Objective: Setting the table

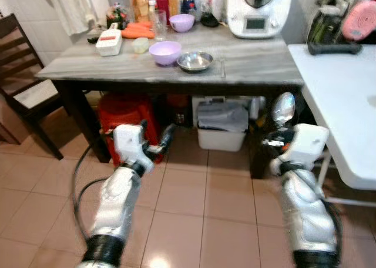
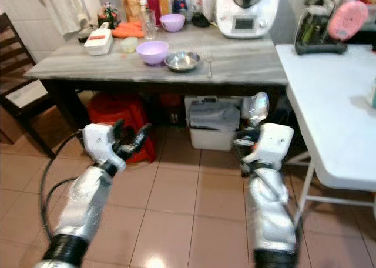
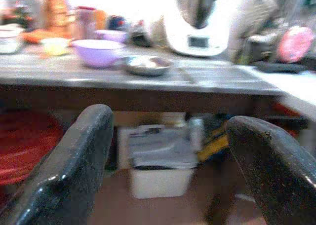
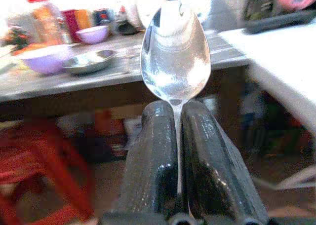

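While the lilac plastic bowl (image 1: 165, 52) and the shallow round steel dish (image 1: 195, 60) sit side by side on the grey wooden worktop (image 1: 247, 62), what they hold cannot be told. Low before the worktop, the right gripper (image 4: 174, 117) has its fingers pressed together, pinching the handle of a shiny steel spoon (image 4: 175, 57), whose long axis lies about level, bowl foremost. Beside it, the left gripper (image 3: 168, 151) is spread wide with nothing between its fingers.

A shiny silver spoon (image 4: 175, 57) is clamped between glossy black fingers (image 4: 153, 156). Beyond the jaws, a grey streaked tabletop (image 1: 252, 62), two lilac bowls (image 1: 165, 52), a steel dish (image 1: 195, 60) and a red stool (image 1: 126, 118) are seen.
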### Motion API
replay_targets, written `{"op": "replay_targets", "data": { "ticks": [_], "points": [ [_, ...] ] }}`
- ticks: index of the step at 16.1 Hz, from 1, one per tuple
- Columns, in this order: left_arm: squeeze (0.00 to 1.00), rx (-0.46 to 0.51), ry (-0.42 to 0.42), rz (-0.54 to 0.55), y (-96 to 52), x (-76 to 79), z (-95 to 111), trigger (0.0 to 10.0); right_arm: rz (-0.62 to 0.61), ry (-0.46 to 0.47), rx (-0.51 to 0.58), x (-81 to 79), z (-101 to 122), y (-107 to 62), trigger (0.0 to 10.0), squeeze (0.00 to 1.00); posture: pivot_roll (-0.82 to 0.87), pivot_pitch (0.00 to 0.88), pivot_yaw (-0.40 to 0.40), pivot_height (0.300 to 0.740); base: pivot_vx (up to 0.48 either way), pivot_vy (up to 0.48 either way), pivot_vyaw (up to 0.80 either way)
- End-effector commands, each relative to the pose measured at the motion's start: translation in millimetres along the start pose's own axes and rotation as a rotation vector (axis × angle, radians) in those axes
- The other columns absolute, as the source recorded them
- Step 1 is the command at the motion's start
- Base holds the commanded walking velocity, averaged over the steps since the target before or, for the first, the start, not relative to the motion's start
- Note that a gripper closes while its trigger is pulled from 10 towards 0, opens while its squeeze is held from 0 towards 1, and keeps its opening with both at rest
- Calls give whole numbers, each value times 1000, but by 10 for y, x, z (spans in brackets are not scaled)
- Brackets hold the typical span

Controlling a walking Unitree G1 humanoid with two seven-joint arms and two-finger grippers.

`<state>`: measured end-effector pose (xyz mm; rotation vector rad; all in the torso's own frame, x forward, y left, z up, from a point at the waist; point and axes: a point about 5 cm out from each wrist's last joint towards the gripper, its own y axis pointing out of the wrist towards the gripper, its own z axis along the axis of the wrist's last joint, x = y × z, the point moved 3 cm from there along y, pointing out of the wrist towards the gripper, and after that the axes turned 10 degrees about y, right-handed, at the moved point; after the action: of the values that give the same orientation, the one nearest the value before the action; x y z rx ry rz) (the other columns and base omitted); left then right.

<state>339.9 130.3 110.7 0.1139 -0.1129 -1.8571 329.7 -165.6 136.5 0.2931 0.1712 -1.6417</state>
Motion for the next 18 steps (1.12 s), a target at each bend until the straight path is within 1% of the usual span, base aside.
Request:
{"op": "replay_targets", "data": {
  "ticks": [1,7,10,18],
  "points": [
    [0,13,8,-8,33,17,41,10000,-7,-10,19,24,57,12,10000,0,-93,21,71,740,296,0,0],
    [0,14,4,-14,44,38,45,10000,-5,-19,21,20,50,0,10000,0,-95,25,76,740,295,0,0],
    [0,15,4,-15,49,39,49,10000,-5,-19,22,17,51,3,10000,0,-93,26,77,740,294,0,525],
    [0,18,2,-26,66,66,62,10000,-25,-4,16,34,29,0,10000,0,-91,26,84,740,297,0,0]
  ]
}}
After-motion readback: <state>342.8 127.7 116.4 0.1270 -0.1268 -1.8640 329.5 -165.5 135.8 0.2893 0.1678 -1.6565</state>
